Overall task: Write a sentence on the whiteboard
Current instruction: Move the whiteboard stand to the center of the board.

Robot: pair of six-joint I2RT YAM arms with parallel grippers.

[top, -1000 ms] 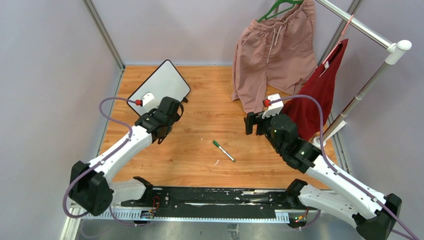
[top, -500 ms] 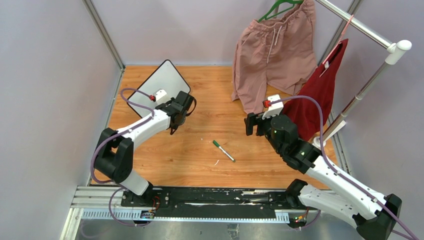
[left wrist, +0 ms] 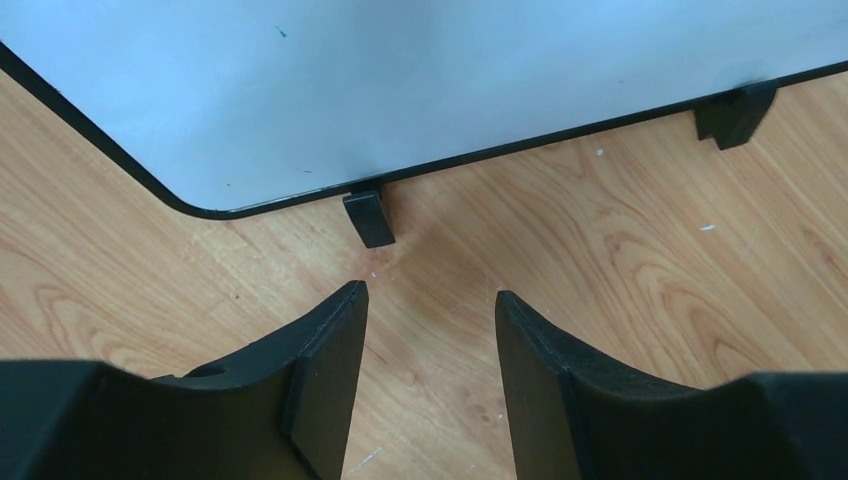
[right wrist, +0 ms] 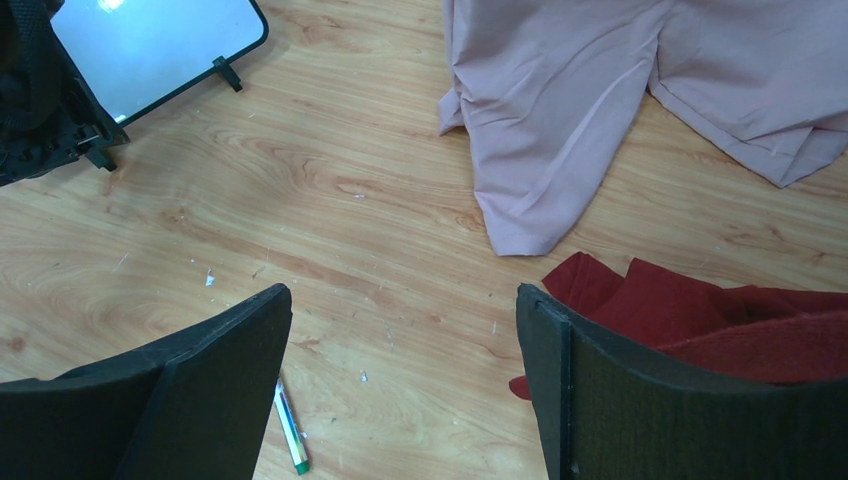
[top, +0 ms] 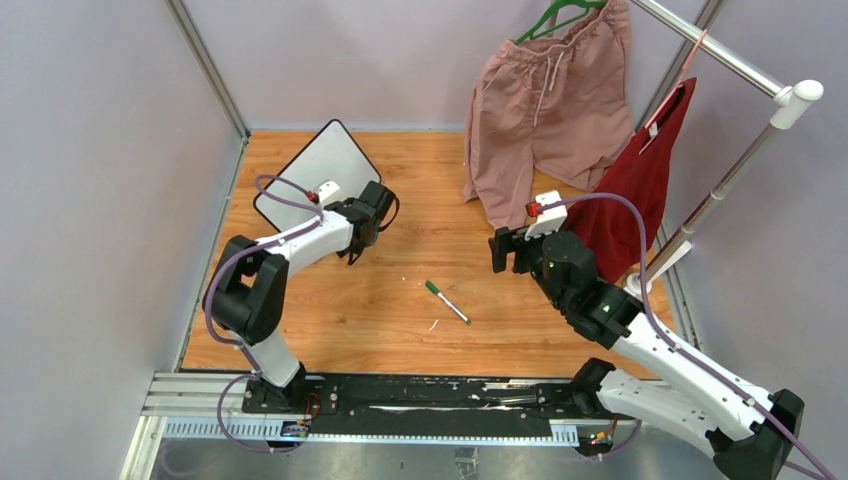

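Whiteboard [top: 318, 172]: far left of the wooden table [top: 400, 330], turned cornerwise to its edges; flat glossy white face, thin black frame, rounded corners, small black feet [left wrist: 369, 217] resting on the wood
Left gripper [left wrist: 430, 295]: black wedge-shaped fingers spread apart with only bare wood between them, just near of the board's lower edge, tips pointing at one foot without touching it
Right gripper [right wrist: 403, 300]: broad black fingers spread wide, gripping nothing, raised over the right middle of the table
Marker [top: 447, 301]: slim pale barrel with a green end, lying loose in the middle of the table, well apart from the board
Shorts [top: 545, 100]: soft creased pink cloth hanging at the far right, hem draped onto the wood
Red cloth [top: 645, 170]: hanging from a metal rail [top: 740, 165], right of the shorts
Table surface: warm grained wood, dotted with small white flecks
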